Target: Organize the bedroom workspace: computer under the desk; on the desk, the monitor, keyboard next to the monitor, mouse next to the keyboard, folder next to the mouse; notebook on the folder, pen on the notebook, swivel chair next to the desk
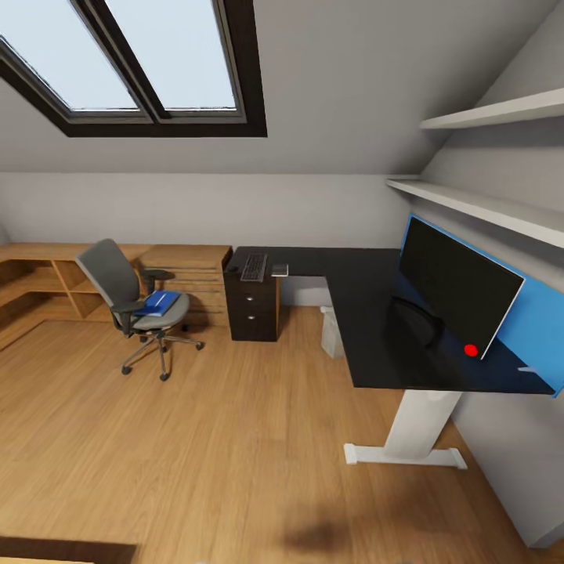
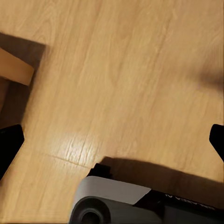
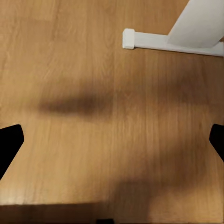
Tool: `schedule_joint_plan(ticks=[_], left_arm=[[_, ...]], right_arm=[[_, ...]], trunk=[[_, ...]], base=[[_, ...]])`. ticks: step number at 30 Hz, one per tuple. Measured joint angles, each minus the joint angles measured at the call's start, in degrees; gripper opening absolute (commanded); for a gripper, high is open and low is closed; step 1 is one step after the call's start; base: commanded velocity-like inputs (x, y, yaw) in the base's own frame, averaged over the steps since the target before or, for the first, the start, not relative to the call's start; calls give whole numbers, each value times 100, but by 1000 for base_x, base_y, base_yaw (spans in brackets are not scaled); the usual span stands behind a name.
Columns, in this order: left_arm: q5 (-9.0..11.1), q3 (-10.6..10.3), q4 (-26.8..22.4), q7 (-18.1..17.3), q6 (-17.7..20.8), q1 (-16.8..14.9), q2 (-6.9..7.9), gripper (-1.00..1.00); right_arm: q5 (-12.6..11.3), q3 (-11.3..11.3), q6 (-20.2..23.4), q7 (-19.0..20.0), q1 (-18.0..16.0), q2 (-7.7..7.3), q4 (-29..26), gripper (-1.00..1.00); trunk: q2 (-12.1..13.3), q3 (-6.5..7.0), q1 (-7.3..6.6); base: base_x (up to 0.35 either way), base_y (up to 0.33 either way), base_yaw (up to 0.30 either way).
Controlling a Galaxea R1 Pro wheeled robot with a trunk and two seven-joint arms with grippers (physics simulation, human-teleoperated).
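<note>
Folder on swivel chair (seat)

The left gripper hangs pointed down, its two black fingertips spread wide apart and closed on nothing. Just below it in the left wrist view sits a rounded grey and black part of the robot's own body, throwing a dark shadow beside itself. The right gripper is also turned downward, with its black fingertips just as widely parted and nothing between them. Both sets of fingers show only as dark tips at the sides of their wrist views, so their finer shape cannot be made out.
</note>
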Motion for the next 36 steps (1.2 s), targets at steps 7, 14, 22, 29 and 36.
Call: schedule_joint_plan(ticks=[7,14,22,29,36], left_arm=[[2,3,57,-3,-30,12,69,100],[2,3,58,-3,-39,13,75,100],[1,-4,58,-10,0,13,71,100],[0,-5,58,-10,117,15,67,100],[-1,8,58,-11,197,22,111,100]], right_arm=[[-27,0,-3,14,228,-83,7,100],[-29,4,-28,16,248,-74,8,100],[-29,1,-34,7,249,-75,8,100],[-29,5,-26,-1,249,-71,8,100],[-29,9,-21,1,249,-59,8,100]], trunk=[[0,0,0],[0,0,0],[0,0,0],[0,0,0],[0,0,0]], base=[[0,0,0],[0,0,0],[0,0,0],[0,0,0],[0,0,0]])
